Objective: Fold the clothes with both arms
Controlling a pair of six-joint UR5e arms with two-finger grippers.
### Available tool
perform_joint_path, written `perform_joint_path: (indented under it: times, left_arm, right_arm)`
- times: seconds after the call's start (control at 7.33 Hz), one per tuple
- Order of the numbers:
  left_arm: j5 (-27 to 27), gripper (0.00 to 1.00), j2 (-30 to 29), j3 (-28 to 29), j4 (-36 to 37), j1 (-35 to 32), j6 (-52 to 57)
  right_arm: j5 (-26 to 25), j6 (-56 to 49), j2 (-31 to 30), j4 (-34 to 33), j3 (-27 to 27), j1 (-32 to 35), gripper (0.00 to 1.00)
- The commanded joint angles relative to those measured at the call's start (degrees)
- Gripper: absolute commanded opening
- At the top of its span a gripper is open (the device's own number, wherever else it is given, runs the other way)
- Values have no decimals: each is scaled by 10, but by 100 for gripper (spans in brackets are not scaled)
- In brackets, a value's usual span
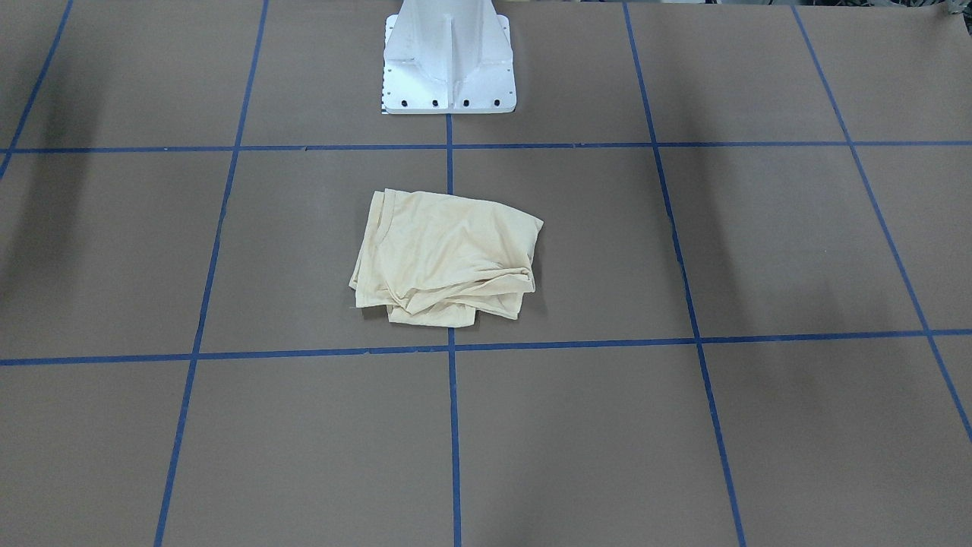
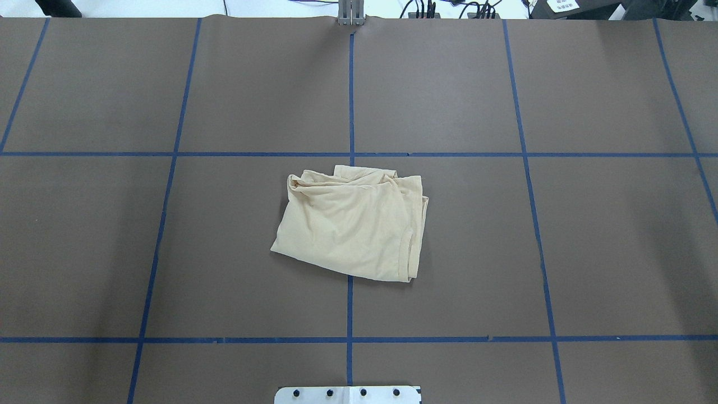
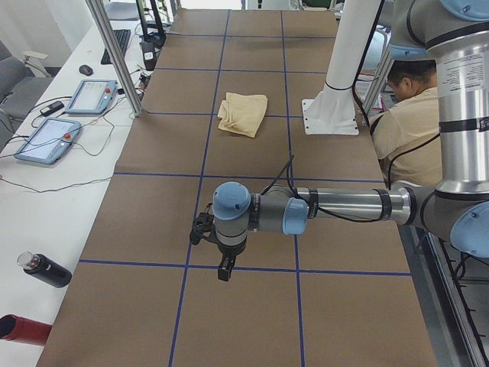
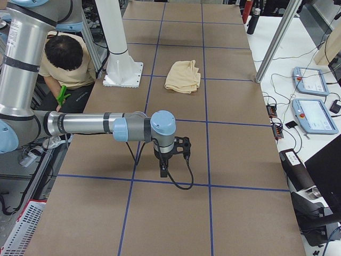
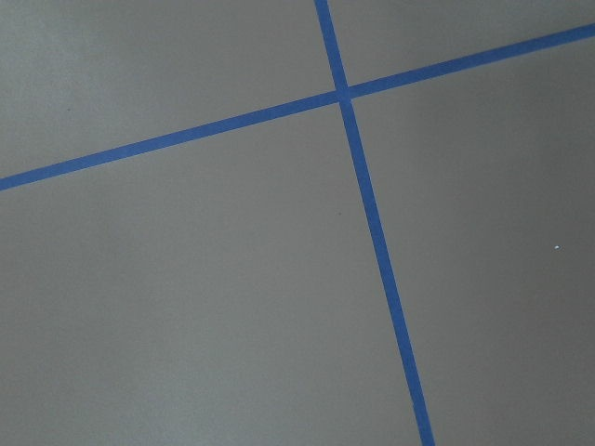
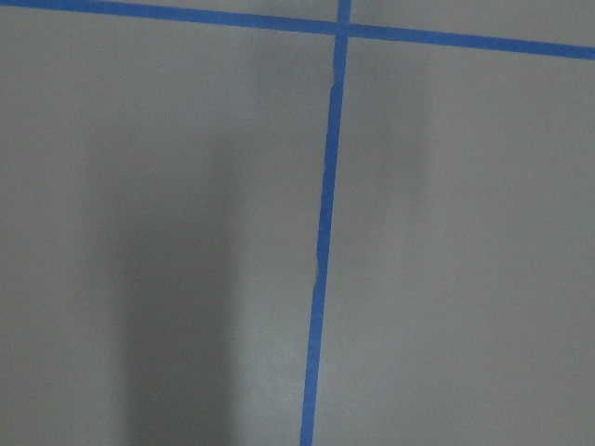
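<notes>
shirt (image 1: 444, 258) lies as a folded, rumpled cream bundle on the brown table (image 1: 759, 243), a short way out from the white pedestal (image 1: 448, 68). it straddles the blue tape line (image 1: 453, 425) that runs out from the pedestal's middle. only plain cream cloth faces up. its loose folds bunch along the edge away from the pedestal, and a curved seam runs down the side toward the robot's right.

a person (image 3: 405, 115) in a tan top sits just behind the pedestal, off the table's edge.

well away from the pedestal, toward the robot's left end of the table, the left arm (image 3: 344, 205) reaches out level over the paper. the left gripper (image 3: 225, 269) points down above a tape crossing; whether it is spread or closed i cannot tell.

equally far from the pedestal on the other end, the right arm (image 4: 85, 124) stretches out the same way. the right gripper (image 4: 163, 169) hangs over a tape line, a black cable (image 4: 181, 181) looping beside it; its state cannot be told either.

farthest from the pedestal, across the table, two tablets (image 3: 92, 95) lie on a white bench (image 3: 30, 206).
</notes>
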Motion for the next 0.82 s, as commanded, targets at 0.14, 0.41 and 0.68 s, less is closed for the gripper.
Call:
perform_joint_path:
  times: [0.14,0.41,0.68]
  left_arm:
    - [2,100,3,-3,0,0,1]
    - [1,100,3,-3,0,0,0]
    - [1,100,3,-2,0,0,-1]
  right_arm:
    - [0,0,0,0,0,0,100]
    - [1,1,0,0,-4,0,100]
    - [1,1,2,0,-9,0,100]
